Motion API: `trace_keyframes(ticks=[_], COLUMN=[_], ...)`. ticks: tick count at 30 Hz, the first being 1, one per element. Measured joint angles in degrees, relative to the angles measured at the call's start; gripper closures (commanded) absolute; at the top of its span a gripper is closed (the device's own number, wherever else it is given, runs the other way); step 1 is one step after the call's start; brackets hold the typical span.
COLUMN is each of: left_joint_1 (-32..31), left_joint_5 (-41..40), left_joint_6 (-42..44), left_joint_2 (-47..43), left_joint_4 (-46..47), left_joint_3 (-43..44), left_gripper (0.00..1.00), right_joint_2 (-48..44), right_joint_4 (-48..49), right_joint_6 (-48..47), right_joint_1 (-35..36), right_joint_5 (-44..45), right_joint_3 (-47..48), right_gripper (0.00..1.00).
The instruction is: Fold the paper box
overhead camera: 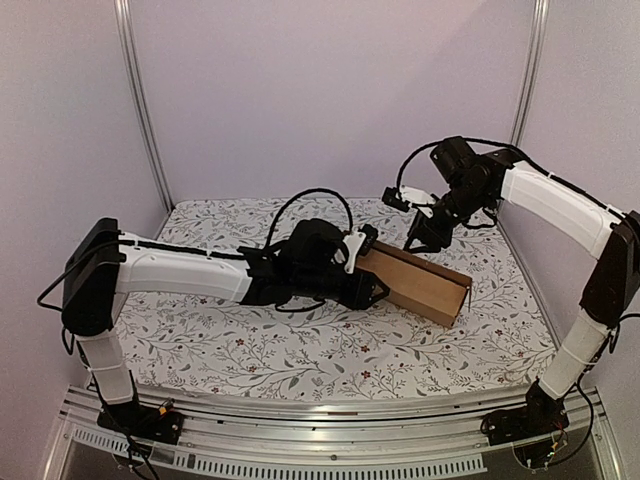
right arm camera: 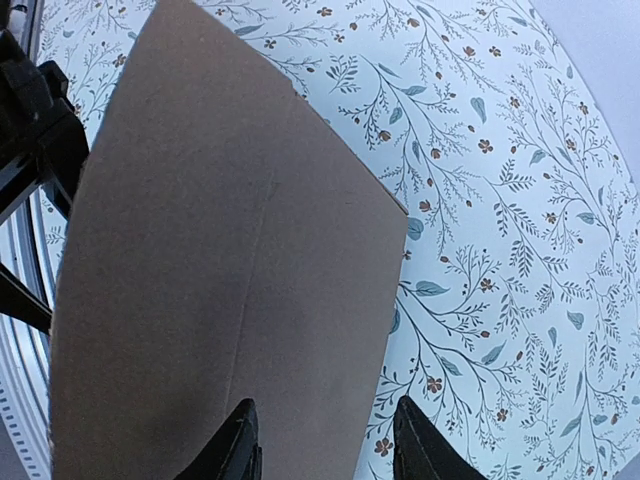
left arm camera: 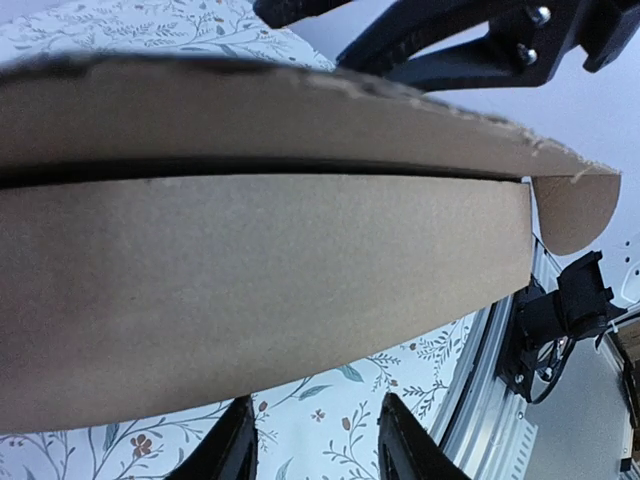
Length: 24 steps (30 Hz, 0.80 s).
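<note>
The paper box (overhead camera: 420, 285), partly folded, lies on the table (overhead camera: 250, 350), left gripper (overhead camera: 375, 280) at its left end, right gripper (overhead camera: 416, 243) over its far wall, both jaws spread and empty; closing on a flap looks the next need

I count one paper box (overhead camera: 420, 280) – a single piece of brown cardboard. There are two robot arms, the left arm (overhead camera: 180, 272) and the right arm (overhead camera: 555, 205), and so two end effectors: the left end effector (overhead camera: 372, 268) and the right end effector (overhead camera: 425, 238). Each has two fingers (right arm camera: 235, 445), four in all. There is one bench (overhead camera: 250, 350), flower-patterned on top. Behind it stand two metal uprights – one at the left (overhead camera: 140, 100), one at the right (overhead camera: 530, 70). One slotted rail (overhead camera: 330, 425) runs along the near edge, with two arm bases on it.
</note>
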Motion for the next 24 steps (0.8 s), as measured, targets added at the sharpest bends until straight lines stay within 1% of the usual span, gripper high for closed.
trace_keyframes(ticks=[5, 11, 17, 21, 24], left_joint_1=[0.0, 0.0, 0.0, 0.2, 0.8], left_joint_5=[-2.5, -4.8, -5.3, -5.8, -5.6], left_joint_6=[0.8, 3.4, 5.3, 6.6, 7.5], left_joint_2=[-0.1, -0.1, 0.3, 1.2, 3.3], left_joint_4=[0.2, 0.3, 0.7, 1.1, 1.1], left_joint_3=[-1.0, -0.2, 3.5, 6.4, 9.4], left_gripper=[0.57, 0.57, 0.55, 0.55, 0.55], right_joint_2=[0.4, 0.8, 2.8, 5.8, 7.4], right_joint_4=[0.2, 0.1, -0.7, -1.8, -2.5], right_joint_6=[0.7, 0.9, 1.3, 2.7, 3.8], right_joint_1=[0.0, 0.0, -1.4, -4.1, -6.3], right_joint_5=[-0.3, -0.4, -0.6, -2.0, -2.1], right_joint_3=[0.2, 0.2, 1.7, 4.8, 5.2], right_gripper=[0.55, 0.55, 0.55, 0.55, 0.55])
